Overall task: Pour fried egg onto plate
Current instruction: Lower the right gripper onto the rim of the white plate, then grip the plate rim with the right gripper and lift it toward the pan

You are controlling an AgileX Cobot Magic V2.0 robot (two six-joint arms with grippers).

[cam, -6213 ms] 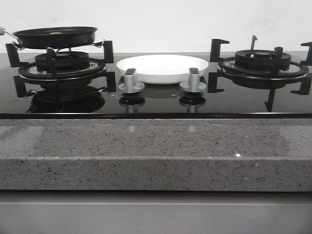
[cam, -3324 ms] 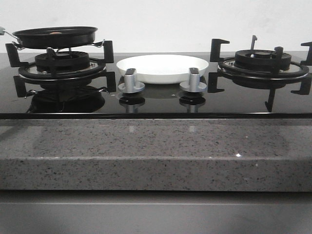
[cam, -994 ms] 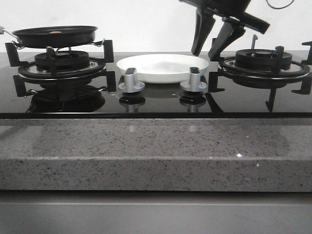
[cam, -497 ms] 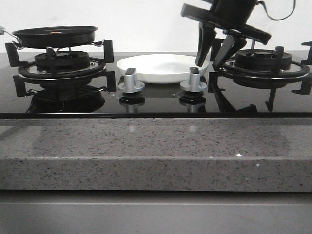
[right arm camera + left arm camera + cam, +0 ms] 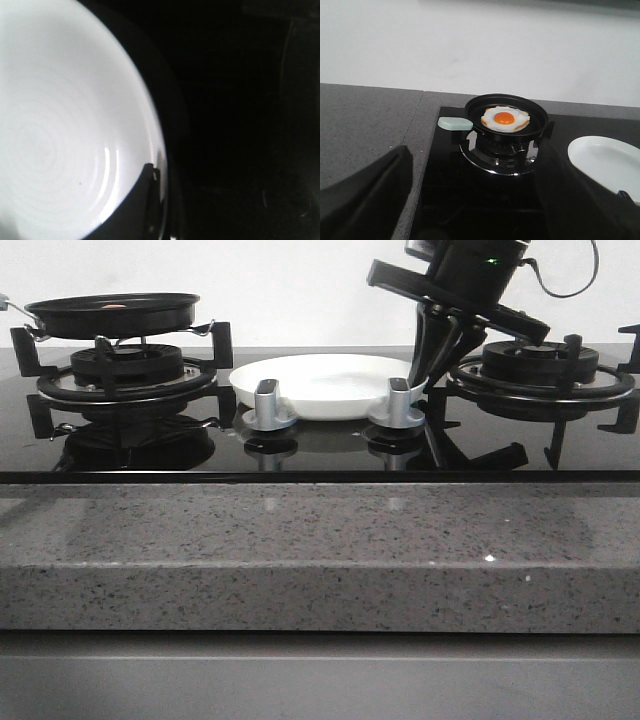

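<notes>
Black jaws of the right gripper (image 5: 437, 365) stand at the right rim of the plate (image 5: 330, 383). In the right wrist view one fingertip (image 5: 142, 200) lies over the inner edge of the white dish, so the jaws seem to straddle the rim, but whether they have pinched it I cannot tell. The plate looks slightly tipped, its near edge resting toward the two silver knobs (image 5: 267, 406), which hints at contact; that is a judgement only.

The left gripper (image 5: 470, 200) hangs back on the left side, its jaws spread wide apart and holding nothing, looking toward the frying pan (image 5: 507, 117).

The step in hand appears to be securing or positioning the plate, before any pouring. The next move calls for a firm grip on the rim without sliding the glossy dish off the glass hob (image 5: 320, 450), and for the left arm to take the pan by its pale green handle (image 5: 455, 123).

The fried egg (image 5: 505, 119) lies flat in the frying pan on the left burner (image 5: 125, 370), yolk up, well apart from the plate. The plate is bare, with nothing in it. The right burner (image 5: 540, 365) carries nothing. The grey speckled worktop (image 5: 320, 550) runs along the near side.
</notes>
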